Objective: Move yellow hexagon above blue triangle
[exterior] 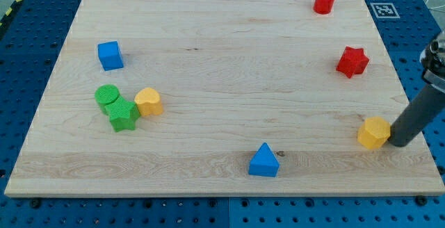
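Gripper there is none on this arm, so nothing is held; my tip (401,142) rests on the table (229,89) just beside, perhaps touching, the right side of the yellow hexagon (373,132) near the view's right edge. Well apart to its left, the blue triangle (264,161) sits near the view's bottom edge. Judging by the layout, the push has barely begun: the hexagon has yet to travel leftward to a spot above the triangle.

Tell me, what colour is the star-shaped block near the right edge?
Red: the star block shows clearly in the camera view.
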Action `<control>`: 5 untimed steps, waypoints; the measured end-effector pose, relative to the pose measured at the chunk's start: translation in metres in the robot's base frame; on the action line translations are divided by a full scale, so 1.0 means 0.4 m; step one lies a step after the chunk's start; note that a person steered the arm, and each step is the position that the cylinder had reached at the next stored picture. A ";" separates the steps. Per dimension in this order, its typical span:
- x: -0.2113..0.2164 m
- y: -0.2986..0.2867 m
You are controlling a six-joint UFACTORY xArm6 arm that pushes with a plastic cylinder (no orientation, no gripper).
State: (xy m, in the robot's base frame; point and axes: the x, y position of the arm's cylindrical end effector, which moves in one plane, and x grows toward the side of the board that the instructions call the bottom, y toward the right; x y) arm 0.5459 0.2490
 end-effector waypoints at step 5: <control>-0.016 -0.549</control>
